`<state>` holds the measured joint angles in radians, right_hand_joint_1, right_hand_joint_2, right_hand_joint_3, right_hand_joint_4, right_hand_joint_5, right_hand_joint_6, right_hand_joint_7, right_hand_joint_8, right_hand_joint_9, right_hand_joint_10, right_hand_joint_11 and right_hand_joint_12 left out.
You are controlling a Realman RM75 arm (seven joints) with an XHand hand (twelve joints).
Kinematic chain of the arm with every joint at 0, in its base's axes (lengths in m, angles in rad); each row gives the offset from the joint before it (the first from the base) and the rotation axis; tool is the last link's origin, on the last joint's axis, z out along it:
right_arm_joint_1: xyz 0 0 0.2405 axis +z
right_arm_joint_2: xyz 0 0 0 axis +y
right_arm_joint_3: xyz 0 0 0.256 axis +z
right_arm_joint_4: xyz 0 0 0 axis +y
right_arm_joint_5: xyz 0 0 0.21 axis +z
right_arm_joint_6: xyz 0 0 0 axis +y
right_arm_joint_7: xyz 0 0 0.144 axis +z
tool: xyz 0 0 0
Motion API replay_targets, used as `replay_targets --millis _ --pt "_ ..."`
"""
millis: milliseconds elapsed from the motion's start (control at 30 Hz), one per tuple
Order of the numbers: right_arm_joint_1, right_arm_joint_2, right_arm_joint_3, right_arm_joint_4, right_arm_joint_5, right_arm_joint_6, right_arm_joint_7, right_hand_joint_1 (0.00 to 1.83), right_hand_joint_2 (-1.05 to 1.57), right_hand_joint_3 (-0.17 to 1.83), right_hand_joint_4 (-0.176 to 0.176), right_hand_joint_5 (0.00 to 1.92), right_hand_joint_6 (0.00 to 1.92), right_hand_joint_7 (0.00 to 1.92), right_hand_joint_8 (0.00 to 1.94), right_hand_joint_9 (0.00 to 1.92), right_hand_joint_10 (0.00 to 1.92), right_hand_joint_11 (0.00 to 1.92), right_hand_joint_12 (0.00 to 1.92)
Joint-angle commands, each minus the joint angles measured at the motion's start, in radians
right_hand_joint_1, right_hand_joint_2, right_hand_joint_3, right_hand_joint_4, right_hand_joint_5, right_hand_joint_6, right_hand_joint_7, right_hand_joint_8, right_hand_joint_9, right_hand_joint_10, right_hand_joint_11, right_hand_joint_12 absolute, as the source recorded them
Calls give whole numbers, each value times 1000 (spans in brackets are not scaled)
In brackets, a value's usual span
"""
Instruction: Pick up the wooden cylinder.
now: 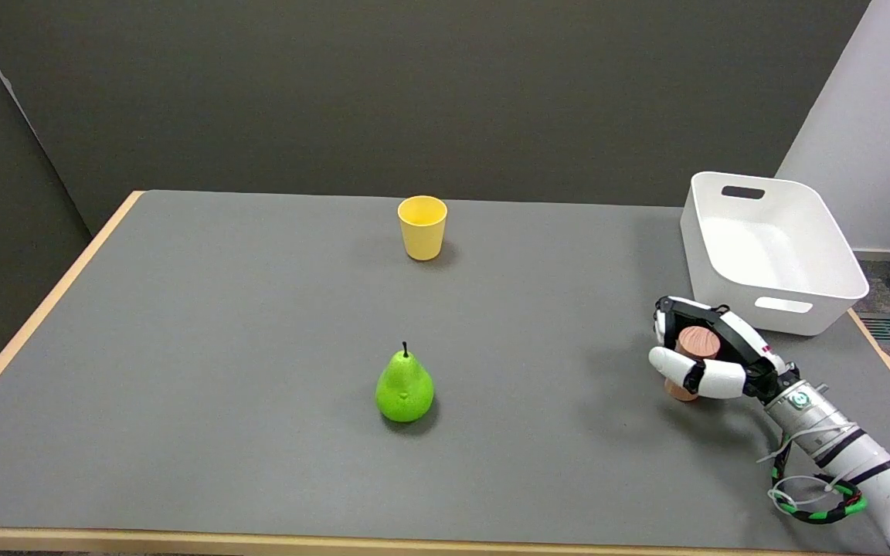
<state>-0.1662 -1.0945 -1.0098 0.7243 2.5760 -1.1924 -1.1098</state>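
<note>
The wooden cylinder (694, 346) stands upright on the grey table (221, 324) at the right, its round top showing and its base just visible below the thumb. My right hand (711, 357) wraps around it: fingers curl round the far side and the thumb crosses the near side, pressing against the wood. Most of the cylinder's side is hidden by the hand. Its bottom appears to rest on the table.
A white bin (769, 251) sits just behind the hand at the table's right edge. A green pear (404, 386) stands mid-table and a yellow cup (422, 226) further back. The arm's cables (808, 494) hang near the front right corner.
</note>
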Motion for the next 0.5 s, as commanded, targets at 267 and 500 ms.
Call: replay_targets --millis 267,500 --pt "21 -23 34 -6 1 20 -58 1119 646 700 -6 644 1921 759 1941 1052 1921 478 1921" --pt "25 -24 31 -6 1 23 -58 1094 654 705 -7 663 1921 818 1941 1114 1921 592 1921"
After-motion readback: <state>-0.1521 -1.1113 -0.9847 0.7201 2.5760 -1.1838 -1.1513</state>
